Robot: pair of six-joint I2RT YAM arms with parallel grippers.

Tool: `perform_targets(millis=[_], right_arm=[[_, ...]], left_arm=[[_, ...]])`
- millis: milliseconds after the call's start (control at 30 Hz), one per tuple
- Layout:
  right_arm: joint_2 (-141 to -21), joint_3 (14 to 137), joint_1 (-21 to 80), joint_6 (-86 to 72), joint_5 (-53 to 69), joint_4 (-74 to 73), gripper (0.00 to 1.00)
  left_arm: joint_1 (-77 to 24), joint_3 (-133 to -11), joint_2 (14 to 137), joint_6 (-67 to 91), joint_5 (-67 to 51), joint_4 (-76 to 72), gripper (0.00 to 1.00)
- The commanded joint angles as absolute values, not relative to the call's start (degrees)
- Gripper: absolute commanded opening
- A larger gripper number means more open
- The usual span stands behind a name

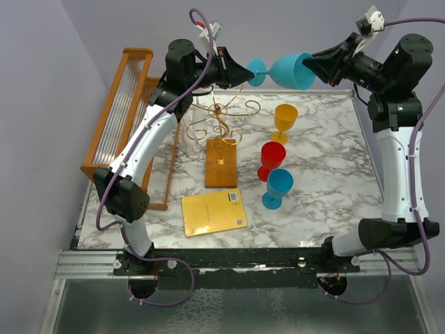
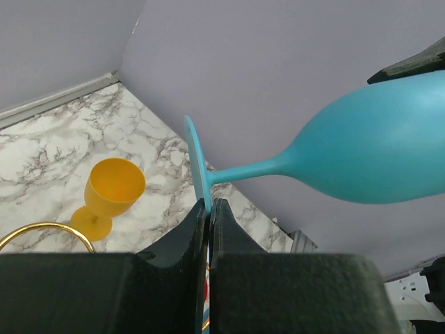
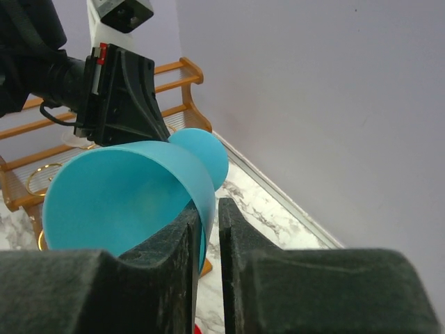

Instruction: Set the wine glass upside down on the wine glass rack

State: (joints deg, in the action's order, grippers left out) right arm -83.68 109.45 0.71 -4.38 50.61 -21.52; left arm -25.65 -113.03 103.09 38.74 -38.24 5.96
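Left gripper point(image 1: 249, 71) pinches wine glass point(image 1: 292, 72) foot; right gripper point(image 1: 310, 67) straddles its rim, grip unclear.

Four plastic wine glasses: one large turquoise wine glass point(image 1: 292, 71), one yellow wine glass point(image 1: 284, 120), one red wine glass point(image 1: 271, 158), one smaller blue wine glass point(image 1: 277, 188); one thin gold wire wine glass rack point(image 1: 222, 132) on a brown wooden base; one large orange-brown wooden frame point(image 1: 118, 115) with clear rods; one flat yellow booklet point(image 1: 214, 212); one marble-patterned table point(image 1: 327, 139); two white-and-black robot arms, the left arm point(image 1: 149, 139) and the right arm point(image 1: 396, 160).
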Motion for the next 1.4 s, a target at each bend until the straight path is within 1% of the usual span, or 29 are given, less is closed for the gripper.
perform_targets(millis=[0,167,267,300,400,500,567,667,767,900,1000,1100,1267,1367], right_arm=[[-81.67,108.29,1.05,-1.63,50.85,-21.12,0.2],[-81.02,108.06,1.05,0.56,49.03,-23.07,0.35],[-80.71,108.71,1.06,1.98,47.38,-24.53,0.45],[-80.54,108.83,1.05,2.54,46.71,-25.03,0.51],[-80.01,108.92,1.05,4.5,45.27,-26.38,0.61],[-79.73,109.27,1.05,6.57,43.7,-27.93,0.68],[-79.52,109.41,1.05,7.84,42.65,-28.81,0.71],[-79.46,108.8,1.05,10.17,40.98,-29.92,0.74],[-78.82,105.76,1.06,12.11,39.37,-30.25,0.74],[-77.67,101.3,1.05,16.73,38.12,-31.16,0.78],[-76.94,98.63,1.05,19.14,38.17,-32.51,0.85],[-75.91,96.17,1.05,21.19,38.66,-34.38,0.86],[-73.65,94.14,1.05,23.84,39.29,-39.9,0.88],[-71.87,93.33,1.05,24.91,39.84,-42.77,0.89]], left_arm=[[-25.72,-115.41,102.22,38.18,-38.83,4.09,0.0],[-24.65,-117.69,101.18,34.16,-37.24,6.7,0.0],[-22.74,-118.19,100.12,32.38,-36.19,8.09,0.0],[-21.86,-118.49,99.91,32.15,-35.86,8.77,0.0],[-18.55,-118.63,98.9,32.38,-34.46,9.45,0.0],[-15.4,-119.38,98.13,30.79,-32.75,10.57,0.0],[-13.83,-120.52,97.81,28.8,-30.66,11.84,0.0],[-13.36,-123.37,97.52,20.72,-24.8,15.38,0.0],[-13.36,-126.18,97.53,12.68,-18.15,17.92,0.0],[-13.4,-127.64,97.49,3.19,-10.1,18.88,0.0],[-13.64,-129.3,97.6,-1.61,-5.17,18.86,0.0],[-15.21,-130.92,98.46,-7.93,0.16,18.64,0.0],[-21.74,-131.94,99.97,-23.82,11.03,16.59,0.0],[-24.14,-132.36,101.48,-31.58,14.65,15.37,0.0]])
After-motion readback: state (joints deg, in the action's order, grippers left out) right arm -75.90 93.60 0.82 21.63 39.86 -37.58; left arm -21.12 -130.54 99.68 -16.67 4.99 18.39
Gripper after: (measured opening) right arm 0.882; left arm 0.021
